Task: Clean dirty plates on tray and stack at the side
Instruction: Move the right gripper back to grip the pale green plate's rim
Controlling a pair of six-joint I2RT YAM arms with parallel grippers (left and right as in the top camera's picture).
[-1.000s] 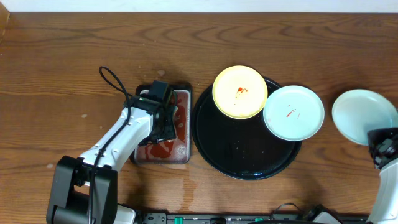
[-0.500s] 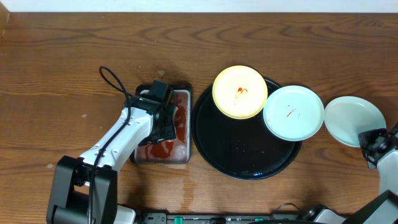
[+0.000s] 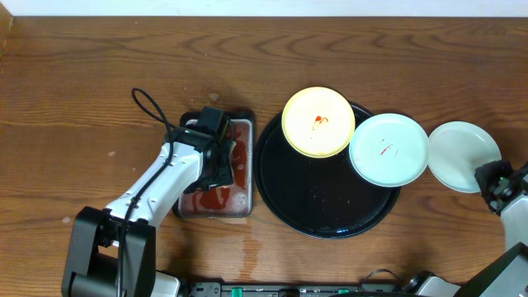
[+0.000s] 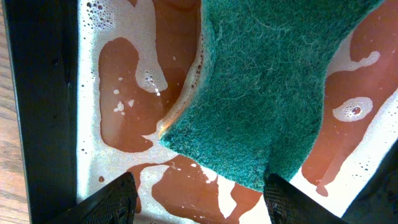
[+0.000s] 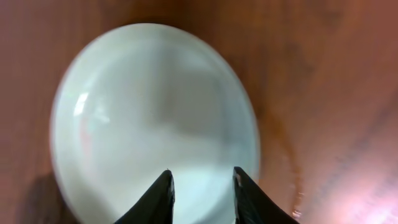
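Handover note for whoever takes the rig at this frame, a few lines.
Left hand: open over the sponge in the small tray of red liquid.
Right hand: slightly open over the unsmeared plate, on the table right of the black tray.
Yellow plate and mint plate: resting on the black tray, both red-smeared.
Done: one plate looks clean. To do: clean two, stack all.

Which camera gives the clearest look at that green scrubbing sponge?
The left wrist view: the sponge fills much of the frame, fibres sharp, lying in reddish foamy liquid. Overhead, the left gripper hides it. The right wrist view shows only a pale plate, no sponge.
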